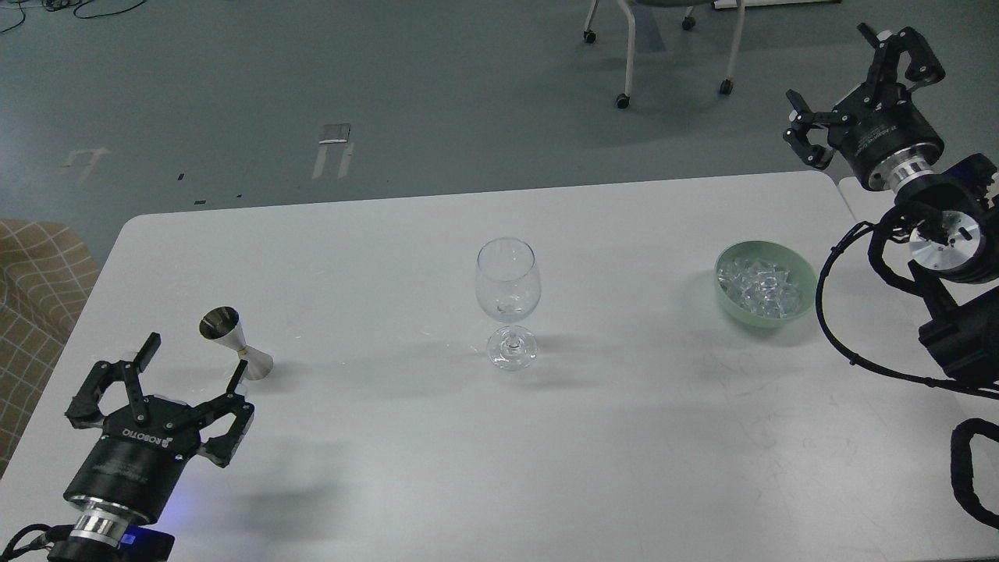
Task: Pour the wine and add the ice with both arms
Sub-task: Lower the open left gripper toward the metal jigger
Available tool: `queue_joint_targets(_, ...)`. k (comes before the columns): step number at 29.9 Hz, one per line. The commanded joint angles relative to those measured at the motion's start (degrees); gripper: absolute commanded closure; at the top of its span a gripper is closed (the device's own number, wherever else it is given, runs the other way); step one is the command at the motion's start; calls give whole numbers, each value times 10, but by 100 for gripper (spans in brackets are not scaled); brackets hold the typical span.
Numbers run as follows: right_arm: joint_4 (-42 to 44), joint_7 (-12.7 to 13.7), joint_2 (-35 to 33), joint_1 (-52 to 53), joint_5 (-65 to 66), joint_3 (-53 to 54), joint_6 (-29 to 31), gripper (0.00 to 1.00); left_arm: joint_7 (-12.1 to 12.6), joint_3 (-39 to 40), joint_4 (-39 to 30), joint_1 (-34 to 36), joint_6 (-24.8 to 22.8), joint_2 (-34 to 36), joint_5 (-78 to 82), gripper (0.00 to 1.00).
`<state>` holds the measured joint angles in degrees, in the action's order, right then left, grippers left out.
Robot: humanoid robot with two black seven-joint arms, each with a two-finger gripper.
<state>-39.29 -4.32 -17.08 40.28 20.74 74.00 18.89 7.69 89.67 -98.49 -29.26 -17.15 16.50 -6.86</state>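
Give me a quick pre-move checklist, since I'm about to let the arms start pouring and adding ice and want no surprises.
1. Left gripper open and empty: ok, fingers spread, holding nothing.
2. Right gripper open and empty: ok, raised beyond the table's right far corner.
3. Wine glass upright and free: ok, standing mid-table, nothing touching it, looks empty.
4. Jigger reachable: ok, upright just beyond the left gripper; whether it holds liquid, cannot tell.
5. Ice ready: ok, heaped in the green bowl on the right.
6. Wine bottle in view: not ok, none seen.
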Motion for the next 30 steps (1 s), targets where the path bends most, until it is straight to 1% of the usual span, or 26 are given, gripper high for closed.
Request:
queue_joint_targets(1,0,0,-1,-2,0,0,-1,0,8,-2,36,24,16,-17,0,9)
queue_joint_targets(4,-1,0,0,-8,0,0,-1,0,13,0,53,52,34,-31,-1,13)
queue_joint_targets(5,-1,0,0,-10,0,0,-1,0,13,2,65,62,39,-38,-1,17)
queue_joint_targets(11,0,0,-6,-11,1,0,-1,0,11,5,129,90,33,-48,0,17)
queue_joint_targets(15,0,1,-6,-10,1,0,-1,0,11,7,153,97,33,-59,1,17)
queue_joint_targets(18,0,1,-7,-10,1,-1,-2,0,11,7,167,107,33,-60,1,19)
queue_joint_targets(20,-1,1,-7,-11,1,-3,-6,0,6,7,198,128,33,-62,4,21)
queue_joint_targets(21,-1,1,-7,-11,1,-3,-6,0,6,7,198,128,33,-62,4,21)
queue_joint_targets(23,-4,1,-7,-11,1,-3,-11,0,5,7,230,145,32,-63,2,22)
queue_joint_targets(25,-6,1,-6,-11,1,-3,-15,0,4,8,246,156,24,-62,1,23)
queue_joint_targets(30,-5,2,-8,-10,1,-3,-15,0,0,7,255,166,-3,-63,9,28)
